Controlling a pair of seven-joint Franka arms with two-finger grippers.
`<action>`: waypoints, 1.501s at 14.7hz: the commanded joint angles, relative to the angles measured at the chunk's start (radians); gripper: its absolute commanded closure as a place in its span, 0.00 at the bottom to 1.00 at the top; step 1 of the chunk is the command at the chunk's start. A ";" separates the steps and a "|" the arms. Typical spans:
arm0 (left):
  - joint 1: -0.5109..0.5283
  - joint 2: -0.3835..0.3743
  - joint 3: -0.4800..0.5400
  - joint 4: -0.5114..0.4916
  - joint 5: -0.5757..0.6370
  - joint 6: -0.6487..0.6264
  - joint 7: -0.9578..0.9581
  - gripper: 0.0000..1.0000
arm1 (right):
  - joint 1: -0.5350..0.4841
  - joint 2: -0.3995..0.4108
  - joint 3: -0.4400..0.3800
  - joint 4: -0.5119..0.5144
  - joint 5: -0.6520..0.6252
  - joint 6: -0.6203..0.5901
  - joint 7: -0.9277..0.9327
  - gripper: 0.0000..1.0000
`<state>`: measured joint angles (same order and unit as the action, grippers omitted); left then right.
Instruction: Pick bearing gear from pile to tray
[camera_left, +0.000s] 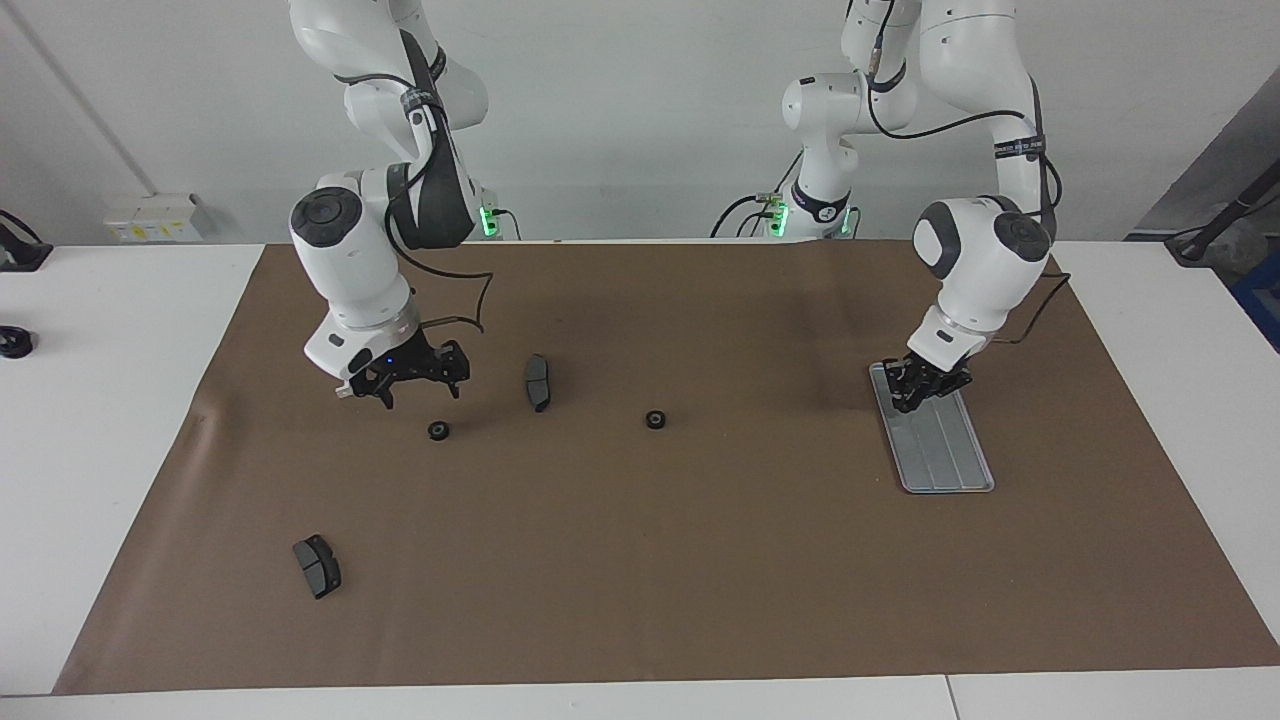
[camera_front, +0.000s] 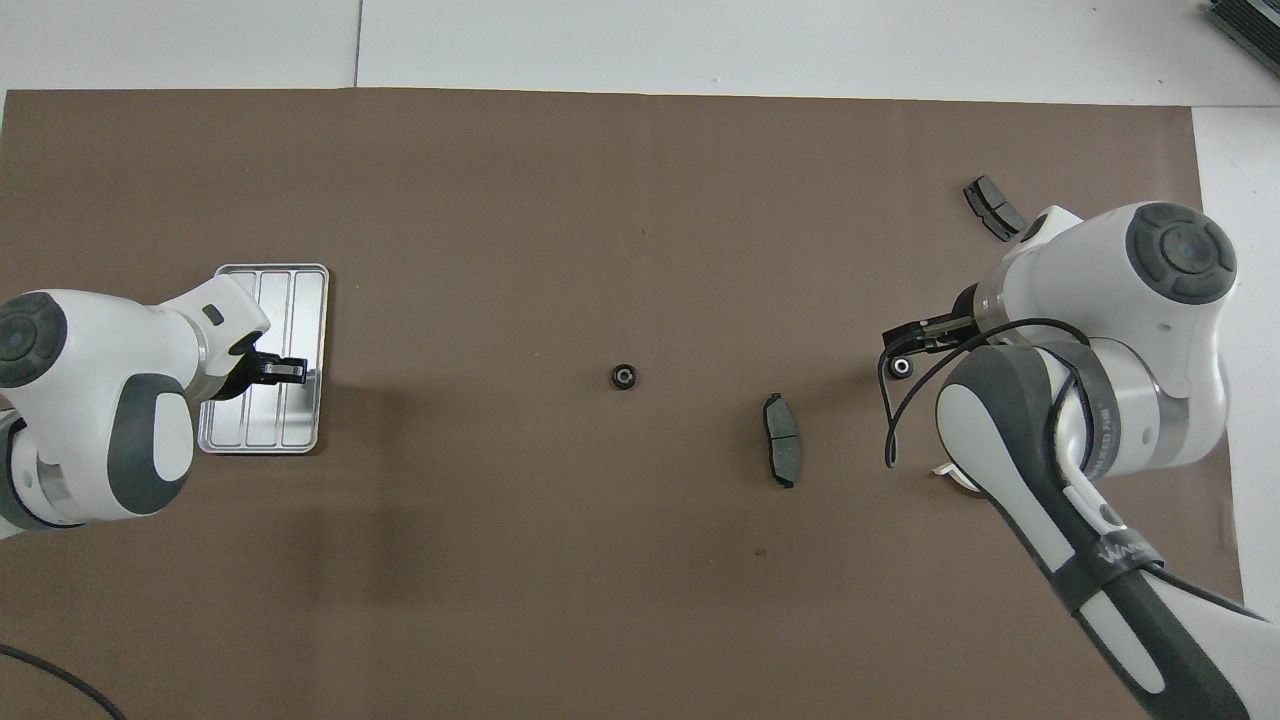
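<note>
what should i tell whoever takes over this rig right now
Left tool: shut, low over the tray's end nearer the robots; whether it holds a gear cannot be seen.
Right tool: open, empty, over the mat by the bracket.
First gear lies close to the right tool, second gear mid-mat, a pad between them.
Done: no gear shows in the tray.
Left: both gears to the tray.

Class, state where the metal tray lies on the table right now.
The tray lies on the brown mat toward the left arm's end, with the left tool over its nearer end.
</note>
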<state>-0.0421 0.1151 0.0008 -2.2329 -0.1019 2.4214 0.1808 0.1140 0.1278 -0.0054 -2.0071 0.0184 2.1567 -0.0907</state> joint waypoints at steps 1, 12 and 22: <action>-0.009 0.018 0.007 -0.014 -0.021 0.045 0.017 0.88 | -0.045 -0.033 0.016 -0.090 0.025 0.076 -0.131 0.00; -0.062 -0.011 0.008 0.111 -0.013 -0.109 -0.050 0.00 | -0.036 0.073 0.018 -0.199 0.087 0.365 -0.201 0.00; -0.395 0.057 0.008 0.257 0.137 -0.111 -0.550 0.00 | -0.033 0.088 0.018 -0.222 0.089 0.403 -0.208 0.28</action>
<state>-0.3774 0.1287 -0.0097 -2.0339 0.0086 2.3362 -0.3057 0.0856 0.2167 0.0055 -2.2140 0.0758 2.5317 -0.2655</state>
